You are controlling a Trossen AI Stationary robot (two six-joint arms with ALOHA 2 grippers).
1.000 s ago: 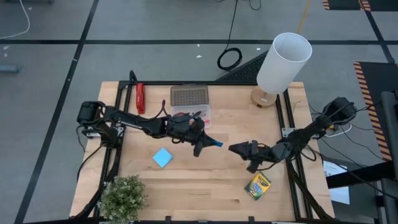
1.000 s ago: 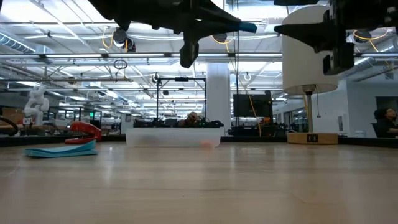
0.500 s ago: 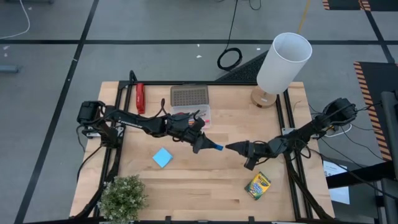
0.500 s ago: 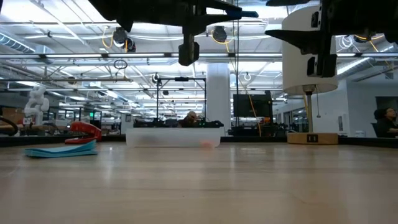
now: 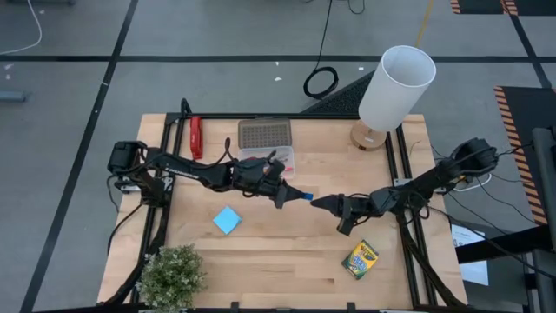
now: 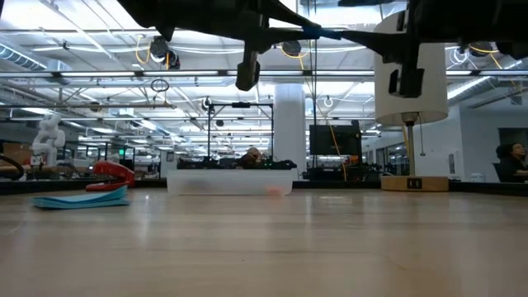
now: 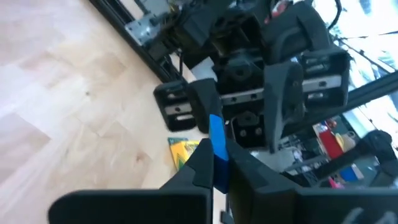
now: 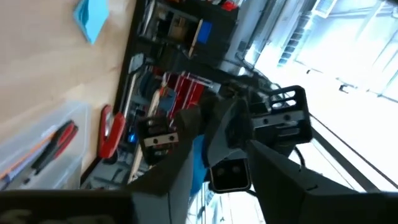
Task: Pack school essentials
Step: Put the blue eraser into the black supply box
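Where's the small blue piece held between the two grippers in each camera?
High view: blue piece mid-table, between both grippers' tips.
Low view: near the top, high above the table.
Left wrist view: centre.
Right wrist view: lower centre.
Shared landmark: crayon box.

Both arms meet mid-table, blocking the centre. Bare wood lies open between the note pad (image 5: pixel 227 220) and crayon box (image 5: pixel 360 259); the lamp (image 5: pixel 393 89) probably crowds the far corner.

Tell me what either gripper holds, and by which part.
The left gripper pinches a small blue item by one end; the right gripper meets its other end.
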